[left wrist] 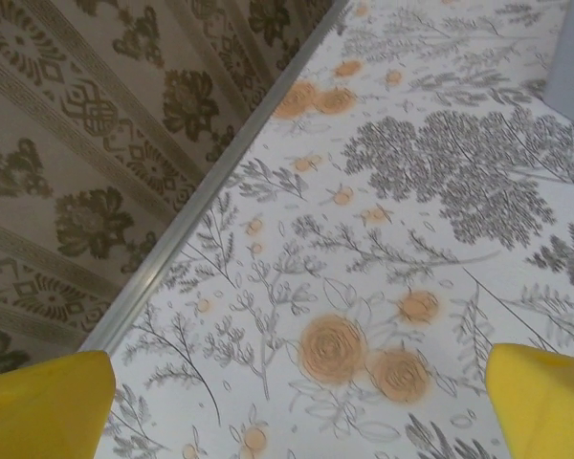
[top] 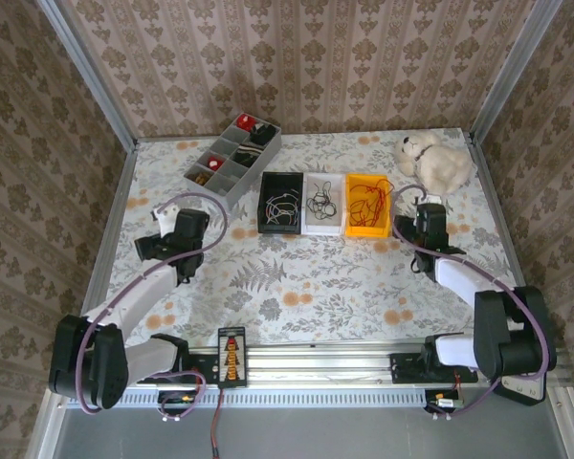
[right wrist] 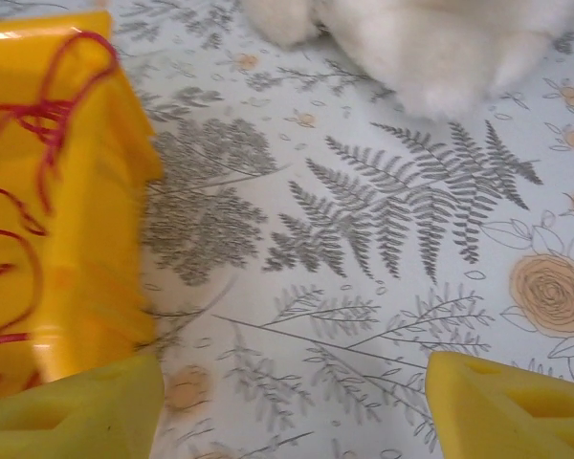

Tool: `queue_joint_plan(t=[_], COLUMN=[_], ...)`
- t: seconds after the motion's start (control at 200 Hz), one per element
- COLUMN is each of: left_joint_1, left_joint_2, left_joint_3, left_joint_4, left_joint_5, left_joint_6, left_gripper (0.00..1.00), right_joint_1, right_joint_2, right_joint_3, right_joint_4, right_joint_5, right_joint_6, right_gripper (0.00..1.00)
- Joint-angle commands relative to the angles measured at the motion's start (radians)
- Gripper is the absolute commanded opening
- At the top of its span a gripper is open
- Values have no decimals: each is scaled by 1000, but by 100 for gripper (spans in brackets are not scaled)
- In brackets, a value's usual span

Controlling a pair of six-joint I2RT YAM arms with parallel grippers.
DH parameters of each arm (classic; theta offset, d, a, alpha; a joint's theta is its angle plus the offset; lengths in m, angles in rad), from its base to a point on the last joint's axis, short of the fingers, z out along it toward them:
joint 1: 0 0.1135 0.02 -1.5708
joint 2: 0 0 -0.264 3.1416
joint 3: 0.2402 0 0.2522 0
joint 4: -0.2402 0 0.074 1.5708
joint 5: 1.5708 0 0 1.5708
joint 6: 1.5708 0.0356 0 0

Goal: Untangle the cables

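my left gripper (left wrist: 297,406) is spread apart over the bare floral table (left wrist: 411,191). right gripper (right wrist: 292,406) also apart, just beside yellow bin (right wrist: 96,239). red cable (right wrist: 50,110) in it, black cable (top: 321,203) in white bin (top: 322,230), whitish cable (top: 283,205) in black bin (top: 264,203)

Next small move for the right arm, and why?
Probably back the right hand away from the yellow bin. The red cable, black cable and whitish cable each lie in a separate bin, untangled as far as I can tell. Both it and the left hand are open and empty.
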Motion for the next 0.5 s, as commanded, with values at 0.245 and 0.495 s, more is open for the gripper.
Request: queue_joint_plan(t=[0.245,0.495], left_joint_1=[100,234], left_joint_2=[-23,66], left_joint_3=[-204,-246], left_joint_4=[339,686], left_joint_5=[24,358], left_joint_6=[197,285], left_gripper=[100,100], right_joint_1=[-28,-24], right_joint_2=[215,197], right_joint_3=[-100,-93], right_joint_4=[616,571], right_joint_5=[-181,-179], right_joint_6=[-135,-135], right_gripper=[100,100])
